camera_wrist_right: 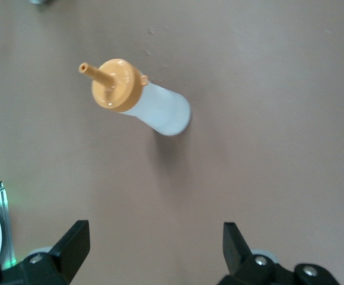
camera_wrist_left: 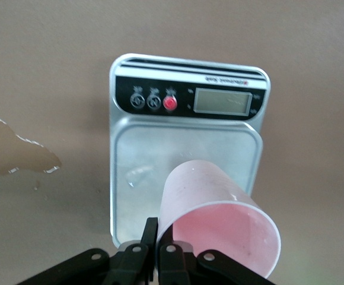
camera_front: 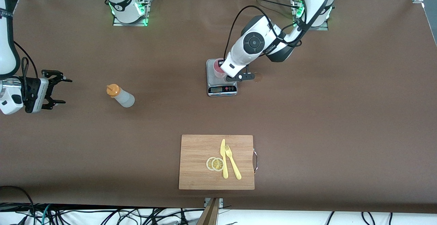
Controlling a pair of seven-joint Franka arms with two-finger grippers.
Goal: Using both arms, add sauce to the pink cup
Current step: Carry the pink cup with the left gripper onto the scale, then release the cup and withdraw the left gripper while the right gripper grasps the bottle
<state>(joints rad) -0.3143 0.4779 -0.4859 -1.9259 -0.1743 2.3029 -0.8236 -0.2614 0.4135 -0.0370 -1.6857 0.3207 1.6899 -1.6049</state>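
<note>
The pink cup (camera_front: 217, 68) (camera_wrist_left: 219, 219) sits on the plate of a silver scale (camera_front: 222, 89) (camera_wrist_left: 184, 142) mid-table. My left gripper (camera_front: 224, 73) (camera_wrist_left: 158, 228) is shut on the cup's wall at the rim, one finger inside and one outside. The sauce bottle (camera_front: 121, 96) (camera_wrist_right: 142, 104), whitish with an orange nozzle cap, stands on the table toward the right arm's end. Beside it, farther toward that end, my right gripper (camera_front: 66, 91) (camera_wrist_right: 154, 231) hangs open with nothing between its fingers, some way short of the bottle.
A brownish stain (camera_front: 258, 77) (camera_wrist_left: 15, 151) marks the table beside the scale, toward the left arm's end. Nearer the front camera lies a wooden cutting board (camera_front: 201, 150) carrying a yellow knife (camera_front: 223, 158), a fork (camera_front: 233, 165) and two lemon slices (camera_front: 215, 164).
</note>
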